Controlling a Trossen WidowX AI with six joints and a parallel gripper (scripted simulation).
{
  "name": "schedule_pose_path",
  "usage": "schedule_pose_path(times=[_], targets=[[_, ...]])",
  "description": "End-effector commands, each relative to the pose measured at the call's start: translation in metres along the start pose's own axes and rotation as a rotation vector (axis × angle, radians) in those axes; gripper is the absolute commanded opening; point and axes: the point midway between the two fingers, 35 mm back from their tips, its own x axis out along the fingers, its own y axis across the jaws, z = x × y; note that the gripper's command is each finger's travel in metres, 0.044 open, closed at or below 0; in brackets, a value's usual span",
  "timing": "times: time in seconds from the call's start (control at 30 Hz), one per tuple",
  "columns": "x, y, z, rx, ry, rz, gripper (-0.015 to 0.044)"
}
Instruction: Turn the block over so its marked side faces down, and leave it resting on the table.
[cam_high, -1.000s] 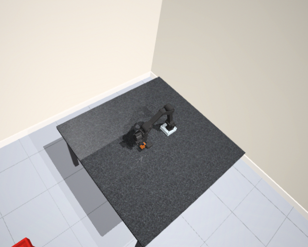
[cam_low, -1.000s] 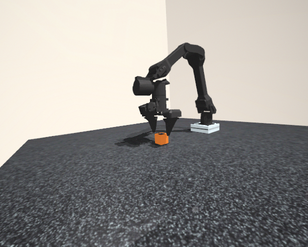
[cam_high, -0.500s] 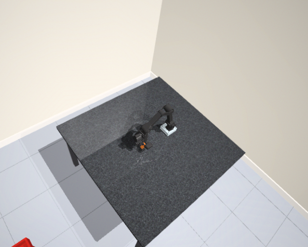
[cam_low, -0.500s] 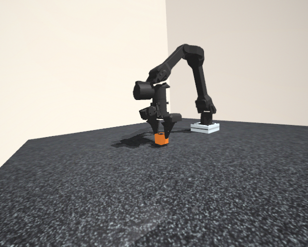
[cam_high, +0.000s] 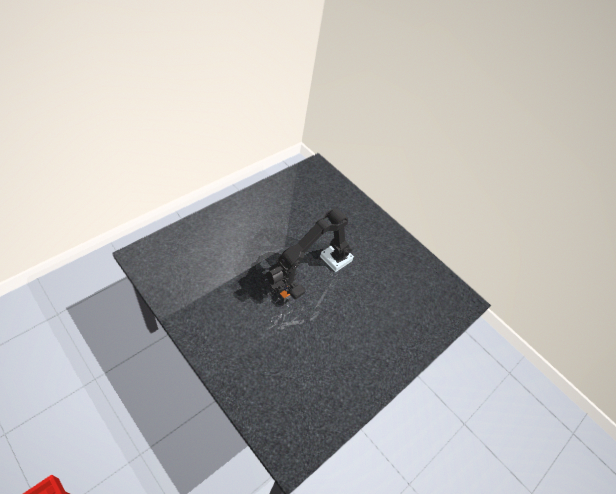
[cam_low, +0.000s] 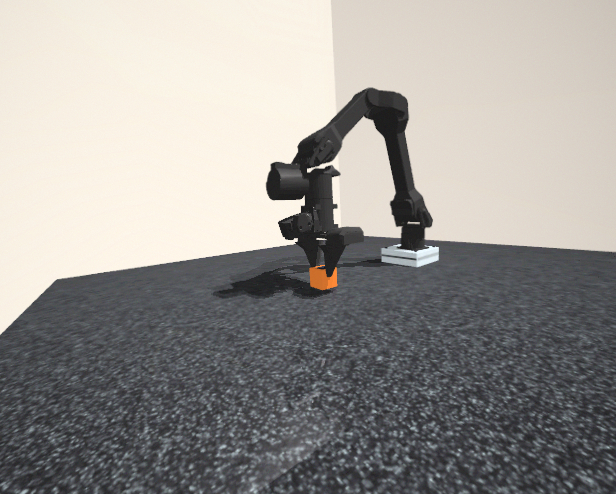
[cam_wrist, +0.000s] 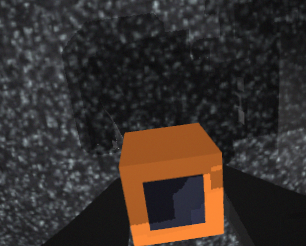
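The orange block (cam_high: 284, 294) (cam_low: 319, 280) (cam_wrist: 172, 146) sits upright on the dark table (cam_high: 370, 355) (cam_low: 308, 391). Its dark square mark (cam_wrist: 176, 202) is on the upper side, facing the wrist camera. My gripper (cam_high: 285, 295) (cam_low: 322, 271) (cam_wrist: 170, 179) points straight down and is shut on the block, with one finger on each of two opposite sides. The lower parts of the fingers are partly hidden by the block in the wrist view.
The arm's white base (cam_high: 336, 258) (cam_low: 410, 256) stands on the table behind the block, to the right in the top and exterior views. A red container (cam_high: 47, 485) is on the floor at the bottom left of the top view. Pale walls stand behind the table.
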Motion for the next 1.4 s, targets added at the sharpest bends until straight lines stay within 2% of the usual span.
schedule_pose_path(times=[0.0, 0.1, 0.2, 0.3, 0.5, 1.37], targets=[[0.001, 0.000, -0.001, 0.004, 0.005, -0.004, 0.0084], [0.001, 0.000, -0.001, 0.004, 0.005, -0.004, 0.0064], [-0.010, 0.000, -0.001, 0.004, 0.005, -0.004, 0.0000], [-0.027, 0.000, -0.001, 0.004, 0.005, -0.004, 0.0000], [-0.028, 0.000, -0.001, 0.004, -0.006, -0.004, 0.0000], [-0.020, -0.001, -0.003, 0.004, -0.424, -0.004, 0.0000]])
